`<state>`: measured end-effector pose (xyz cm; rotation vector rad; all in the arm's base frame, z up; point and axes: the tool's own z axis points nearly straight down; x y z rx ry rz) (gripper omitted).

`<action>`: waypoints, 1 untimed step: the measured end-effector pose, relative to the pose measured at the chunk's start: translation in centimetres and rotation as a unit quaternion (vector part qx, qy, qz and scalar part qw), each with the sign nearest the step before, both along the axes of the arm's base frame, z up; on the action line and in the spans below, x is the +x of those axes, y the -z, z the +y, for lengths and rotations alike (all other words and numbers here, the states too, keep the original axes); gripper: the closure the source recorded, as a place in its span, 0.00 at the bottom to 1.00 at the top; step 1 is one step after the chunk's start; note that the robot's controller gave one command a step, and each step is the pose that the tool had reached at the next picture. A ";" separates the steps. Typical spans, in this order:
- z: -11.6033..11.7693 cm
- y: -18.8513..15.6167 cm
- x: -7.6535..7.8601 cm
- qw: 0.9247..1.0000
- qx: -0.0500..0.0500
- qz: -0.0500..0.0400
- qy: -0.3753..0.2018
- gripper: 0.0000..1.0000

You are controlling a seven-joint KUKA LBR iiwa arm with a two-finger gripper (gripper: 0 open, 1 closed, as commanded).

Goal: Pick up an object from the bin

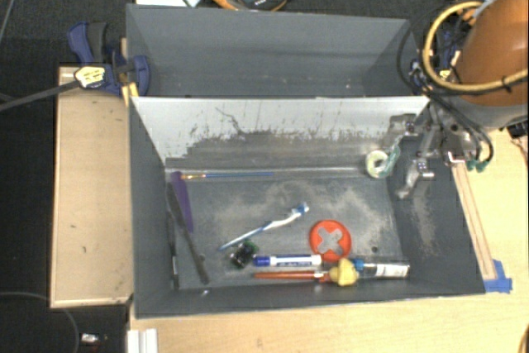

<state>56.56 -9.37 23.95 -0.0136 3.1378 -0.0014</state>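
Observation:
My gripper (408,180) hangs over the bin's right side, near the back wall and above the floor. A small pale green-white ring (378,164), like a little tape roll, sits right against its left side; whether it is gripped I cannot make out. Lower down, left of the gripper, a red round disc with a grey cross (331,238) lies on the floor. A blue and white toothbrush (266,228) lies slanted further left.
Along the front wall lie a white marker with a blue cap (288,261), a yellow piece (344,274), a white tube (385,269), a red pen (281,275) and a small black part (241,256). A purple pen (182,204) and dark sticks (176,248) lie at the left wall.

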 end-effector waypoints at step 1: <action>0.0 0.0 0.0 1.000 0.000 0.000 0.000 0.00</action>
